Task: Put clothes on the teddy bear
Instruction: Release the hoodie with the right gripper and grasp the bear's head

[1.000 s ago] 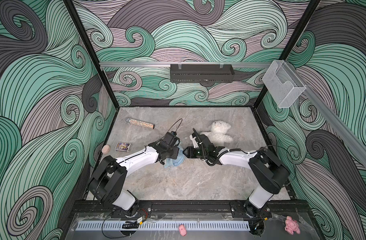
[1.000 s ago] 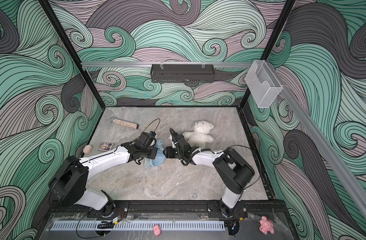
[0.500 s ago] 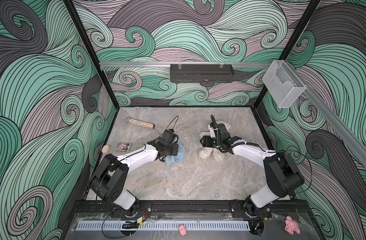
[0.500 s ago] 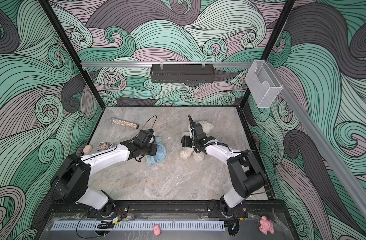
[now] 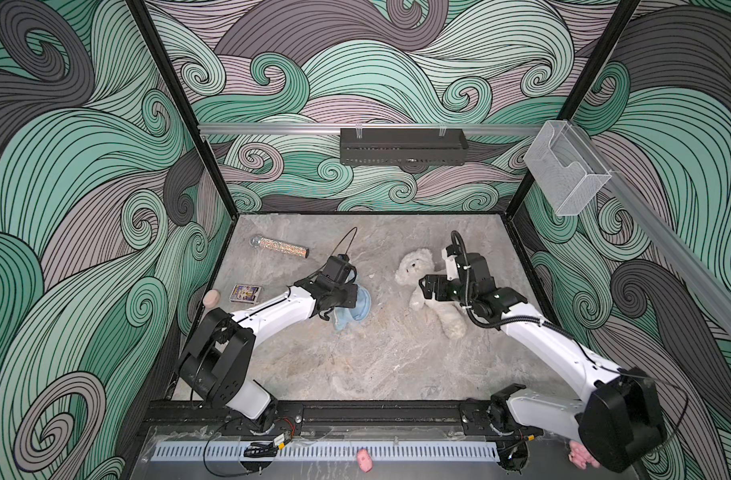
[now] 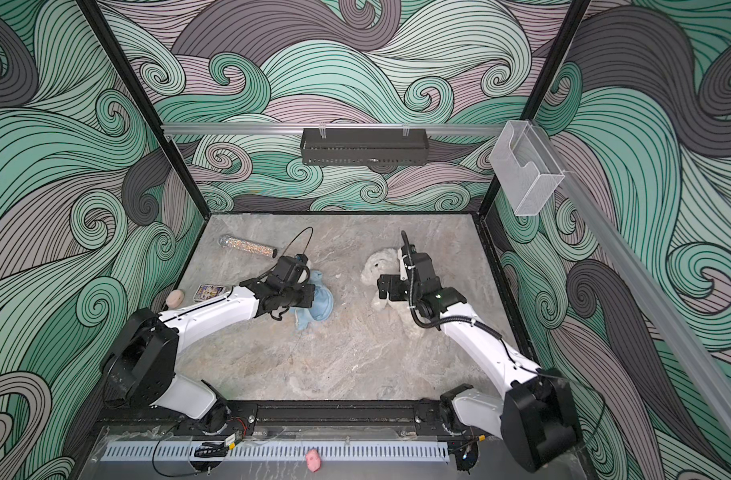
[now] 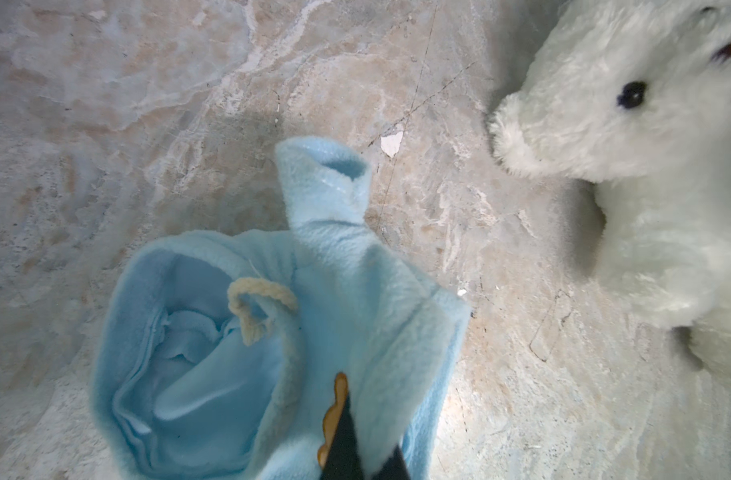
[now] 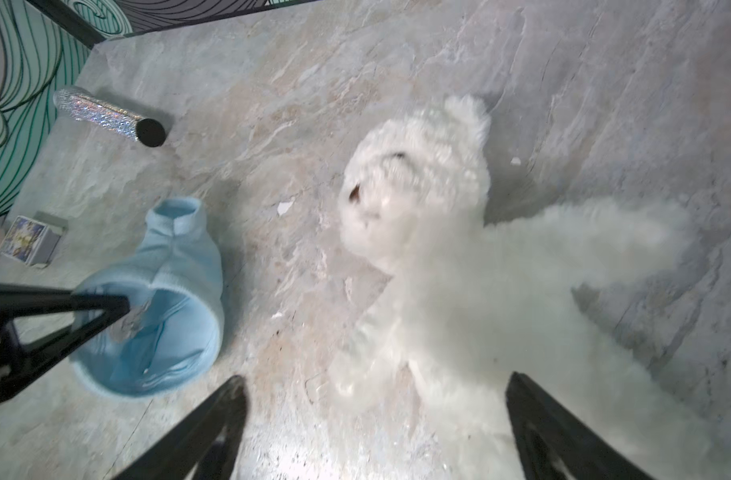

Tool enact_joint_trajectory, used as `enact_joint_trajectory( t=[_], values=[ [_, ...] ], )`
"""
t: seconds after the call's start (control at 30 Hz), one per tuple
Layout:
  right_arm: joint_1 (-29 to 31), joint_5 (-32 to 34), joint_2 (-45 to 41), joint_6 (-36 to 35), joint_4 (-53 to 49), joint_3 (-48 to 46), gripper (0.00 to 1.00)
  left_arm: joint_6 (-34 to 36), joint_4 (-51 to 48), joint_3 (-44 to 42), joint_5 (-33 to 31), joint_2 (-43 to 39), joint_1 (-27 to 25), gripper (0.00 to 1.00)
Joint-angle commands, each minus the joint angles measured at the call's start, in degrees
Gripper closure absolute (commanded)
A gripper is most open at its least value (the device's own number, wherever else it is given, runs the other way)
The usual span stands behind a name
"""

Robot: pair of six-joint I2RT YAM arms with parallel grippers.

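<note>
Overhead, the right claw [image 5: 432, 289] hides half the teddy bear [image 5: 413, 265].

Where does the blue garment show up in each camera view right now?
In a top view: blue garment mid-scene, left of the teddy bear.
In a top view: same place, left of the bear.
Left wrist: close up, the bear's head beside it.
Right wrist: across bare tabletop from the bear.
Shared landmark: the teddy bear, seen in all four.
</note>
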Motion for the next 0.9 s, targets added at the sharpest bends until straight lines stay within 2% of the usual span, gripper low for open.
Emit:
enact_joint_trajectory(
  t=[0.0, 0.1, 0.2, 0.33, 0.4, 0.53, 0.7, 0.77, 0.87],
  values=[
    [-0.17, 5.01, 7.43, -9.98, 1.83, 5.60, 0.01, 0.94, -0.62, 2.07, 0.51, -1.67, 0.27, 1.00],
    [-0.17, 3.83, 13.44, -16.75, 1.16, 9.39, 0.01, 1.07, -0.73, 2.27, 0.38, -1.91, 0.27, 1.00],
    [-0.25, 3.27, 18.75, -21.80, -4.23, 14.22, 0.01, 1.36, -0.98, 2.47, 0.24, -2.02, 0.27, 1.00],
    [-0.17, 1.06, 24.56, -25.93, -12.23, 19.25, 0.01, 1.73, -0.77, 2.54, -0.15, -1.80, 0.27, 1.00],
    [-0.13, 2.59, 27.17, -28.19, -15.77, 22.09, 0.01, 1.88, -0.81, 2.62, -0.17, -1.66, 0.27, 1.00],
    [-0.34, 8.71, 30.14, -32.89, -12.26, 22.51, 0.01, 1.96, -0.63, 2.62, -0.26, -1.57, 0.27, 1.00],
    [-0.43, 6.97, 35.65, -37.21, -9.71, 25.09, 0.02, 2.07, -0.54, 2.62, -0.29, -1.37, 0.34, 1.00],
    [-0.61, 7.01, 37.45, -37.95, -9.70, 26.40, 0.08, 1.95, -0.58, 2.56, -0.33, -1.48, 0.36, 1.00],
    [-1.30, 1.79, 37.47, -38.44, -8.53, 26.72, 0.35, 1.82, -0.26, 2.10, -0.17, -1.83, 0.40, 1.00]
  ],
)
